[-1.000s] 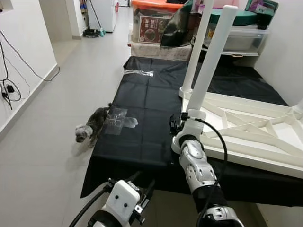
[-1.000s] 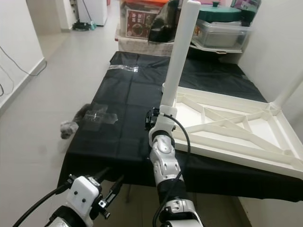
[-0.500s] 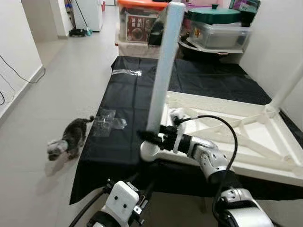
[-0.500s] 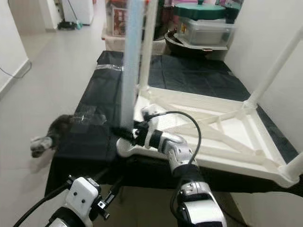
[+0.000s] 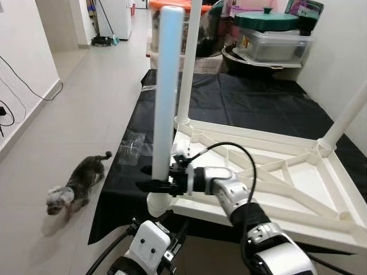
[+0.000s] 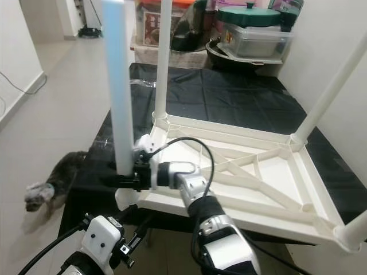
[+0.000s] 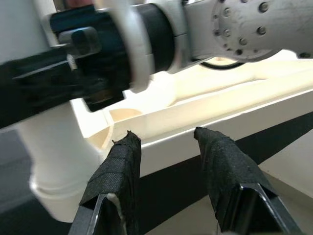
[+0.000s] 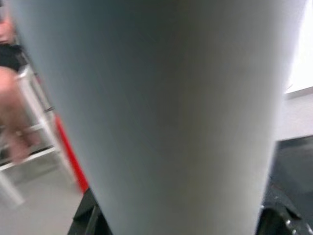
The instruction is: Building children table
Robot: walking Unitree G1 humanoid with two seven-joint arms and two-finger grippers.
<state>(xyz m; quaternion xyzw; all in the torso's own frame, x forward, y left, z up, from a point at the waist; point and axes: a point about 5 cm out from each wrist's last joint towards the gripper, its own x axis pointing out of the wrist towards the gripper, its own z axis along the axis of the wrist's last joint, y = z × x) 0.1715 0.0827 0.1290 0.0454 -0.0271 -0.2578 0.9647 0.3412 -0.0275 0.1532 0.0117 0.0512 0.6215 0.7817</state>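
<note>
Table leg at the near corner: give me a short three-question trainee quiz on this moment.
1. True or false: the right gripper is clamped on the upright near table leg.
2. How many white legs stand on the upturned table frame? A) two B) three C) four
3. Fill in: the left gripper hangs below the frame's edge with its fingers ____.

Key:
1. True. Its black fingers grip the leg just above the corner socket.
2. C. The near left, far left, far right and near right corners each carry one.
3. Open, holding nothing. A small dog walks on the floor beside the black cloth.
</note>
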